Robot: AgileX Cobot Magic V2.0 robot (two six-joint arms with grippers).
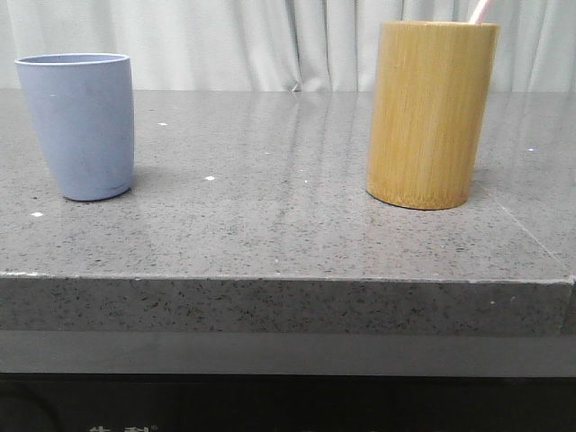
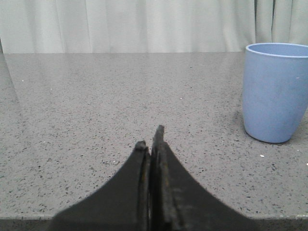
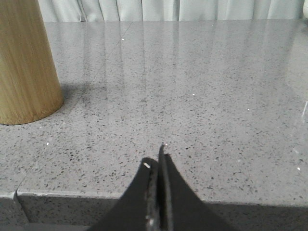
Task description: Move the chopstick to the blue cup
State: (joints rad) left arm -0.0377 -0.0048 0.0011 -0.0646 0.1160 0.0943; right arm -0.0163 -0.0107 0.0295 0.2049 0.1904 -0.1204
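- Both grippers are sitting low at the near table edge, ready to start; from the front, the chopstick (image 1: pixel 481 11) is poking its pink tip out of the bamboo holder (image 1: pixel 430 114), with the blue cup (image 1: pixel 79 124) standing well apart on the stone table (image 1: pixel 270 225)
- Left gripper (image 2: pixel 152 139) is resting with jaws pressed together, empty, near that cup
- Right gripper (image 3: pixel 159 156) is likewise closed on nothing, near the holder, probably best placed to pull the stick

The speckled grey stone table (image 1: pixel 288 234) is viewed low and level from its front edge (wrist views sit lower, nearer), sharing the pale-blue tapered cup (image 1: pixel 79 126) and tan bamboo cylinder (image 3: pixel 24 62).
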